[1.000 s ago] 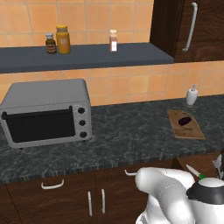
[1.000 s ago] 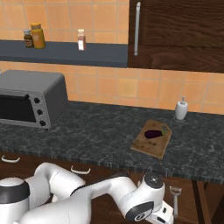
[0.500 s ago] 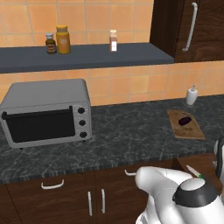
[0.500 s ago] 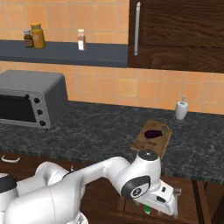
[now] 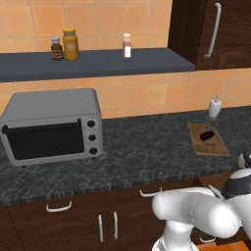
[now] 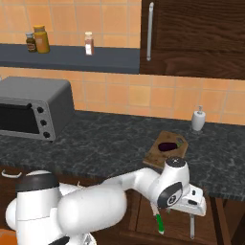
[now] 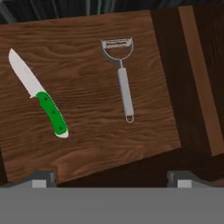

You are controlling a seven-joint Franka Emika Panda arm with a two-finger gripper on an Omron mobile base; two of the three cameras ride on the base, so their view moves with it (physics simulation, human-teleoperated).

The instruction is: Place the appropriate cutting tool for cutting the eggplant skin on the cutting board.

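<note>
The gripper (image 7: 112, 177) hung with its jaws spread wide and empty above the knife (image 7: 39, 101) and a peeler (image 7: 122, 74).

My arm reaches out to the right, over the open drawer. My gripper (image 6: 191, 225) points downward, jaws spread wide, holding nothing.

Counts around the knife

One knife (image 7: 38, 99) is lying beside one peeler (image 7: 122, 73); up on the counter one eggplant (image 5: 207, 135) is sitting on one cutting board (image 5: 216, 146), with one toaster oven (image 5: 51, 125), one soap dispenser (image 5: 214, 107) and three shelf bottles (image 5: 70, 44).
</note>
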